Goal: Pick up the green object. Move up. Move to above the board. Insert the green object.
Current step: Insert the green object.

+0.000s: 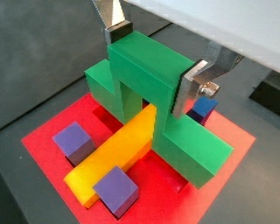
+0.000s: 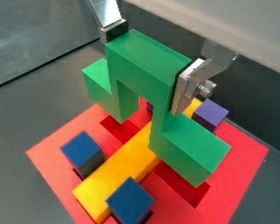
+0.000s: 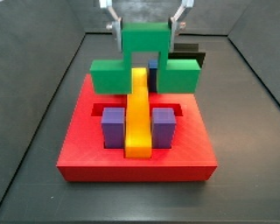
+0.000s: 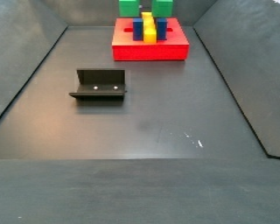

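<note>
Gripper (image 1: 154, 54) clamped on the raised cube of the green object (image 1: 154, 96), fingers (image 1: 199, 83) on opposite faces; piece hangs straight below it, over the middle of the board (image 3: 136, 162). Green object's wide bar runs across the yellow bar (image 3: 137, 118), legs straddling it, either side. Still held above the recesses, not yet seating. Judging from this, remaining move is straight down, no rotation; purple blocks (image 3: 112, 125) sit nearer, clear of it

Green object (image 3: 145, 63), bridge-shaped, held upright in claw (image 3: 145, 28), straddling yellow bar over middle of red board (image 3: 136, 157).
</note>
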